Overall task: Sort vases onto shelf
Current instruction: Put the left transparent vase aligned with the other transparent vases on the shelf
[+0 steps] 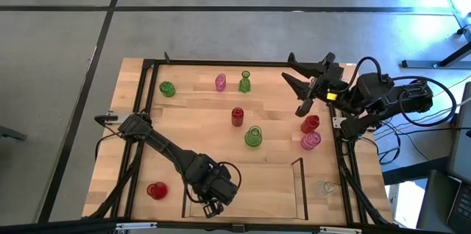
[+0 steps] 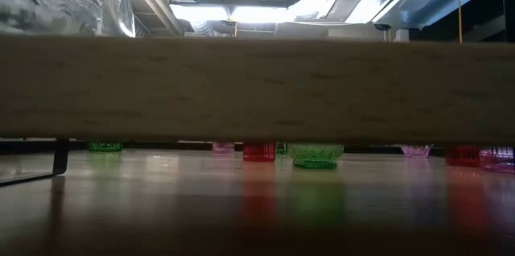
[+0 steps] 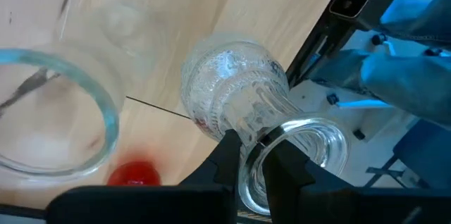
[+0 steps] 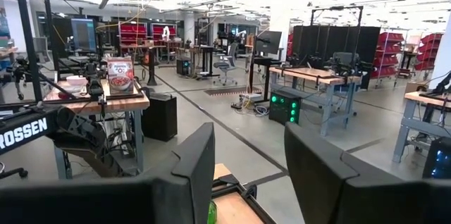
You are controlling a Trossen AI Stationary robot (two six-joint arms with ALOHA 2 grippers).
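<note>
Left wrist view: we see the left gripper [image 3: 250, 164] pinching 1 clear vase [image 3: 239, 97] by its rim, over the shelf [image 1: 298, 182]. The right gripper [image 1: 305, 79] waits, jaws part open, empty.

Even overhead light falls on the counter [image 1: 206, 109] in the high view, with soft, short shadows. The low view is dim: a blurred wooden edge [image 2: 257, 87] fills its middle, and bright ceiling lights [image 2: 241, 10] glare behind. In the left wrist view the clear vase [image 3: 239, 104] catches white highlights, while a near glass rim [image 3: 56, 111] is out of focus
</note>
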